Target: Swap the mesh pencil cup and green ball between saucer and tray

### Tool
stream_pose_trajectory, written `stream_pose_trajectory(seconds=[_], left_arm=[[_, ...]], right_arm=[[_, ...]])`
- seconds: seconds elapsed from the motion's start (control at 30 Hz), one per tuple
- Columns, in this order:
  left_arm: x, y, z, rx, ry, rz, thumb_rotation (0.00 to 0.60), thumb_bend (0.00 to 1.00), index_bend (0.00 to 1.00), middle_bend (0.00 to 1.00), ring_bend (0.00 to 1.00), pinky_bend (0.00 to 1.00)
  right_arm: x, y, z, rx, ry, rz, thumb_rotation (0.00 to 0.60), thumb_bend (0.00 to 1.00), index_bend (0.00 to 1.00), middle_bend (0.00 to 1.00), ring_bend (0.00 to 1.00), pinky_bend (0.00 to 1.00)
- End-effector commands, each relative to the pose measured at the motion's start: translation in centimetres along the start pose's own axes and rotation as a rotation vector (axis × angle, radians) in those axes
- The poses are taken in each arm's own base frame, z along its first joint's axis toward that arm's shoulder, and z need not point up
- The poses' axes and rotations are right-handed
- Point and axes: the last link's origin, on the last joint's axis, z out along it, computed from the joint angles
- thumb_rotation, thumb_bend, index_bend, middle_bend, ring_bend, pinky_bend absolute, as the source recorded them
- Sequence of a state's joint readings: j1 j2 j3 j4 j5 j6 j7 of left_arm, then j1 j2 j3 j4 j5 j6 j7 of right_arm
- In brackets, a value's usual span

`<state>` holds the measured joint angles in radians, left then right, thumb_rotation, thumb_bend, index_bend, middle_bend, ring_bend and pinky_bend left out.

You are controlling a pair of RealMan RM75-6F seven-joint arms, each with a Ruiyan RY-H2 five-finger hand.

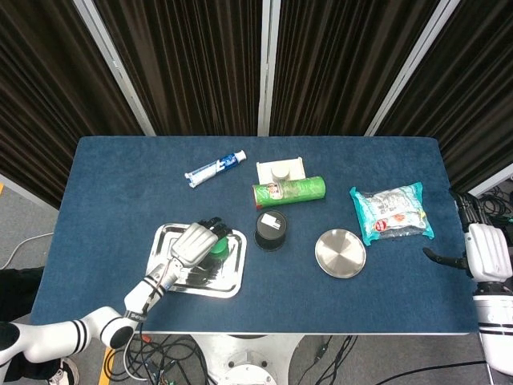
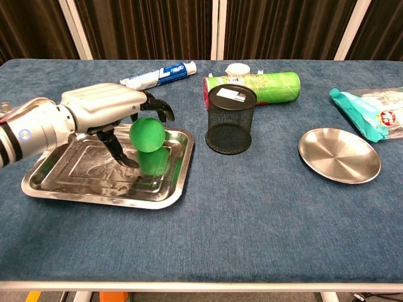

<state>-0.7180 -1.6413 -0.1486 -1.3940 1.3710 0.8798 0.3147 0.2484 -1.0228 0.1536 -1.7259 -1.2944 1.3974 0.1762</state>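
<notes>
The left robot hand [image 2: 104, 107] hangs over the steel tray [image 2: 75, 189] near the table's [image 2: 252, 220] front edge, palm down, its dark fingers [image 2: 154, 104] curled over the top of the green ball [image 2: 147, 134]. The thumb reaches down on the ball's near side toward the tray floor. The fingers arch close around the ball, but whether they actually press it cannot be told from either view; the ball sits in the tray's far right corner, directly under the fingertips.

Just to the right of this hand, beyond the tray's right rim and apart from it, the mesh pencil cup [image 2: 230, 119] stands upside down on the table, a white label across its upturned base. Further right again, well clear of the cup, lies the round metal saucer [image 2: 340, 155], with nothing on it.

Beyond the cup, further from the hand, a green tube-shaped can [image 2: 264, 85] lies on its side, with a small white lidded tub [image 1: 280, 171] just behind it. Straight out past the hand's fingertips, a toothpaste tube [image 2: 158, 75] lies flat on the blue cloth.

A teal snack bag [image 1: 391, 212] lies beyond the saucer near the table's right side. The right robot hand [image 1: 486, 250] hovers off the table's right edge, just beside that bag, fingers spread apart and holding nothing.
</notes>
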Motion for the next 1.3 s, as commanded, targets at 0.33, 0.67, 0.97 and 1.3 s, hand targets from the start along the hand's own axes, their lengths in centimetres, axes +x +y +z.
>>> stream_pose_trajectory(seconds=[0.33, 0.67, 0.97, 1.3], left_arm=[[-0.5, -0.1, 0.5, 0.006, -0.012, -0.002, 0.6, 0.19, 0.37, 0.35, 0.32, 0.6], [-0.5, -0.2, 0.2, 0.011, -0.01, -0.015, 0.6, 0.28, 0.41, 0.4, 0.39, 0.68], [0.8, 1.1, -1.3, -0.033, 0.023, -0.022, 0.6, 0.29, 0.41, 0.41, 0.41, 0.7], [3.4, 6.7, -4.9, -0.182, 0.019, -0.049, 0.6, 0.29, 0.42, 0.43, 0.41, 0.69]], right_arm=[[-0.3, 0.7, 0.0, -0.016, -0.005, 0.012, 0.6, 0.0, 0.0, 0.09, 0.0, 0.21], [-0.4, 0.8, 0.0, -0.021, -0.008, 0.016, 0.6, 0.0, 0.0, 0.09, 0.0, 0.22], [-0.1, 0.7, 0.0, -0.019, 0.002, 0.012, 0.6, 0.0, 0.0, 0.09, 0.0, 0.23], [0.0, 0.9, 0.0, -0.025, 0.006, 0.014, 0.6, 0.0, 0.0, 0.08, 0.0, 0.23]])
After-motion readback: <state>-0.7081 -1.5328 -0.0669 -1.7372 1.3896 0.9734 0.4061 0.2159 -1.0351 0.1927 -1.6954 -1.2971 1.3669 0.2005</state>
